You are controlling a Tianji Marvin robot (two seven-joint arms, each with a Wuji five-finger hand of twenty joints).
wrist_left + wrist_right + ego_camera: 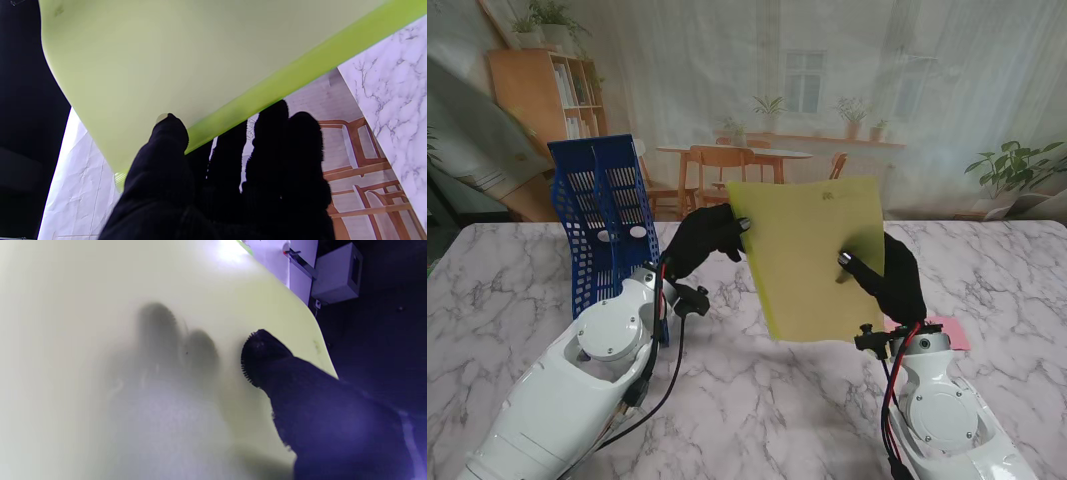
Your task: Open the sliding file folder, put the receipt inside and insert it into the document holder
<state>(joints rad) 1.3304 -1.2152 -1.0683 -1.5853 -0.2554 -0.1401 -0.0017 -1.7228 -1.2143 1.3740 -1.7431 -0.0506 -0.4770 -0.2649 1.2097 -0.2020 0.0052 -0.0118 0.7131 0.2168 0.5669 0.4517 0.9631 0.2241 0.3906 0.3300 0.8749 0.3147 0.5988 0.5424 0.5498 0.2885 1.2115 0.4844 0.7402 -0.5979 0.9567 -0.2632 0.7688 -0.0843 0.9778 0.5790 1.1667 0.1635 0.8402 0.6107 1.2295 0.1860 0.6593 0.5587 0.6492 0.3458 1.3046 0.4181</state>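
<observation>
A yellow-green sliding file folder (812, 255) is held upright above the middle of the table by both black-gloved hands. My left hand (705, 240) pinches its upper left corner, thumb on the sheet beside the green spine bar (287, 83). My right hand (892, 275) grips its right edge, thumb on the front and fingers showing dimly through the folder (166, 340). A pink receipt (950, 330) lies on the table behind my right wrist, mostly hidden. The blue mesh document holder (605, 215) stands at the far left, just left of my left hand.
The white marble table (757, 400) spreads around both arms. A printed backdrop of a room hangs behind its far edge. Black cables run along both forearms.
</observation>
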